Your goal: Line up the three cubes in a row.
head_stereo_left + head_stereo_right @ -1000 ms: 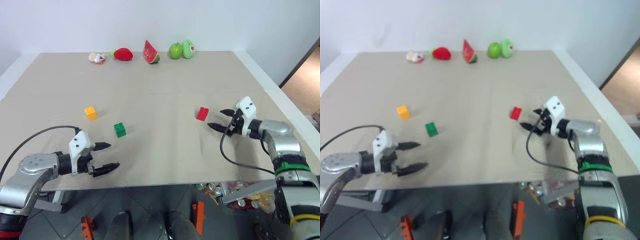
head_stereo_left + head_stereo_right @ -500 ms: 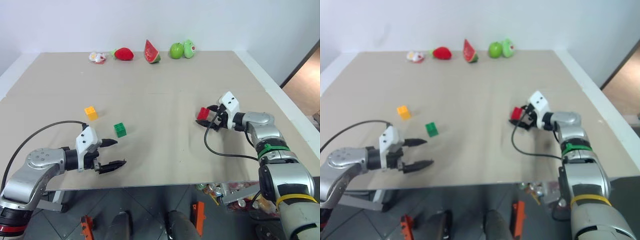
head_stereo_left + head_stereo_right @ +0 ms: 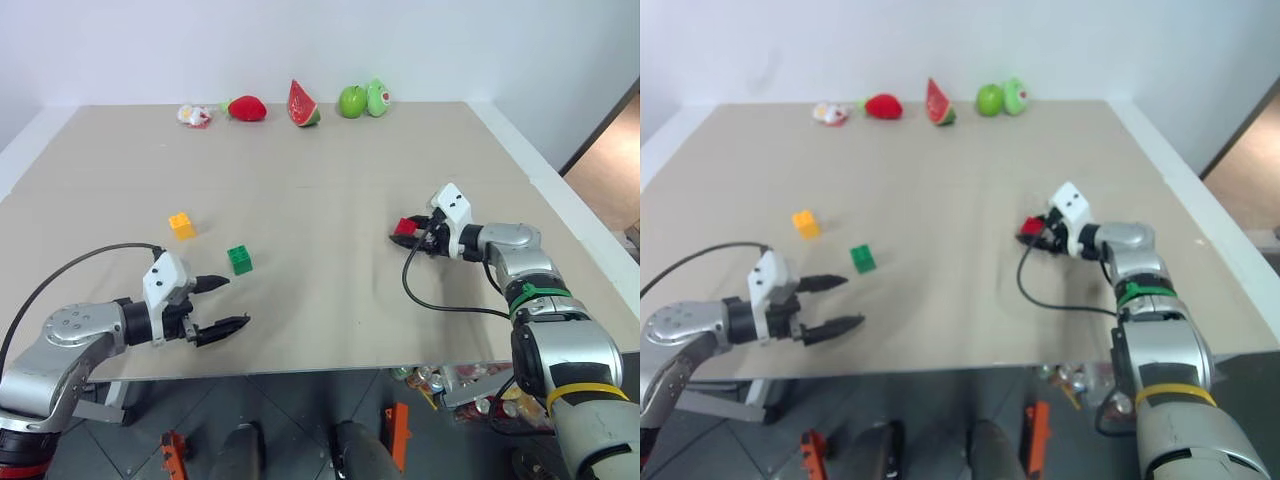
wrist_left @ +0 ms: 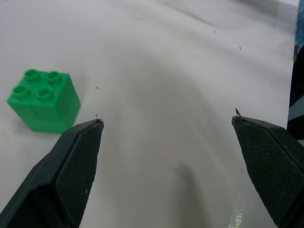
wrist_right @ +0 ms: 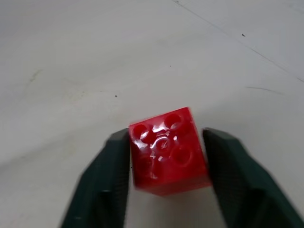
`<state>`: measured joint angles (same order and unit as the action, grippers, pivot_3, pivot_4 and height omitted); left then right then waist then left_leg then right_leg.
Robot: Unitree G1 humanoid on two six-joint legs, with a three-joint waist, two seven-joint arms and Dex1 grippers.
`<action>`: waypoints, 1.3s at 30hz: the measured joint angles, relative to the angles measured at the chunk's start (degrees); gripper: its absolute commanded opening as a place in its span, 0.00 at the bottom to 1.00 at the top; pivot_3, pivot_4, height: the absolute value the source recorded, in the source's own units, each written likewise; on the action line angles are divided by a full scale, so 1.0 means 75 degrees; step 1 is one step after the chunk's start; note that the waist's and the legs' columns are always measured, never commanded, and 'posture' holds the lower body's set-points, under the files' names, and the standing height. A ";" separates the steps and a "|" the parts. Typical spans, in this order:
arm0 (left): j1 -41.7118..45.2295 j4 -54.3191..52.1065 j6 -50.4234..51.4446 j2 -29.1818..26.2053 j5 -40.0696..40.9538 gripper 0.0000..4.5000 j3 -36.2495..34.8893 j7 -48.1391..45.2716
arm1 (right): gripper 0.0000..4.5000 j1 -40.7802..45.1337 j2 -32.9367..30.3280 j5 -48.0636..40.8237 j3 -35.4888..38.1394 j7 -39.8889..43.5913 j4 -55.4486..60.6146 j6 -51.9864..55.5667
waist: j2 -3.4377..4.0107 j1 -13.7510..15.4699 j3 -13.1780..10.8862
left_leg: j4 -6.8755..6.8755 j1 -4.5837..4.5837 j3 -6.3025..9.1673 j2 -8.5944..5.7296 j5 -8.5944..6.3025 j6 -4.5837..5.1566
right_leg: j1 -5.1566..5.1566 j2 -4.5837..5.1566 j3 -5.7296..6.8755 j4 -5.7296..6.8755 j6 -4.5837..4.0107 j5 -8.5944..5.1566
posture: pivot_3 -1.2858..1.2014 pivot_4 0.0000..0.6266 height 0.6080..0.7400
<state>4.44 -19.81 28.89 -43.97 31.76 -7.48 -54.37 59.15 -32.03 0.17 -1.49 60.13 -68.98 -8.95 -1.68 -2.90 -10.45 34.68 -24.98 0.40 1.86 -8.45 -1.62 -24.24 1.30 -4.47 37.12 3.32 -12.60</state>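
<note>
The red cube (image 3: 404,227) sits right of the table's middle, and my right gripper (image 3: 411,233) is closing on it. In the right wrist view both fingers (image 5: 111,173) close in on the sides of the red cube (image 5: 168,149), which is hollow underside up. The yellow-orange cube (image 3: 181,225) and the green cube (image 3: 239,260) lie apart on the left half of the table. My left gripper (image 3: 235,301) hovers open near the front edge, just short of the green cube (image 4: 42,99), with nothing between its fingers (image 4: 78,159).
Toy fruits line the far edge: a strawberry (image 3: 246,108), a watermelon slice (image 3: 302,104), a green apple (image 3: 351,101) and a small white-red piece (image 3: 193,116). A black cable (image 3: 440,305) hangs from the right wrist over the tan table (image 3: 320,190).
My right gripper moved left up to the red cube and began closing on it. The left gripper stayed open in nearly the same place.
</note>
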 measured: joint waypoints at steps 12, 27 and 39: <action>0.0329 0.0280 -0.0296 0.0088 0.0424 1.00 -0.0147 -0.0755 | 0.29 -0.0135 0.0006 -0.0314 -0.0041 0.1910 0.0902 0.1118 | 0.0001 0.0005 0.0000 | 0.0004 0.0002 0.0003 0.0000 0.0001 -0.0001 | 0.0002 -0.0004 0.0001 0.0012 0.0002 0.0000 | 0.52 0.24 1.00; 0.0767 0.0564 -0.1212 0.1298 -0.0203 1.00 0.0469 -0.0262 | 0.29 -0.2222 -0.0337 -0.1460 -0.0563 0.3285 0.6050 0.3480 | 0.0000 0.0024 0.0000 | 0.0056 -0.0006 0.0004 -0.0001 0.0001 -0.0001 | 0.0008 -0.0003 0.0001 0.0020 0.0011 0.0019 | 0.52 0.24 1.00; 0.1082 0.0753 -0.1188 0.1310 -0.0178 1.00 0.0521 -0.0333 | 0.29 -0.2041 -0.0502 -0.0767 -0.1114 0.2981 0.4710 0.1631 | 0.0000 0.0023 0.0000 | 0.0101 -0.0008 -0.0003 0.0000 0.0004 0.0002 | 0.0024 0.0001 -0.0001 0.0021 0.0019 0.0039 | 0.52 0.24 1.00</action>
<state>12.55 -14.16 19.98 -34.14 30.42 -3.57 -56.87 43.84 -35.79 -5.58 -9.85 82.49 -33.66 3.29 -1.68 -2.72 -10.45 35.44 -25.04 0.37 1.85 -8.43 -1.60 -24.06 1.31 -4.48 37.28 3.47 -12.31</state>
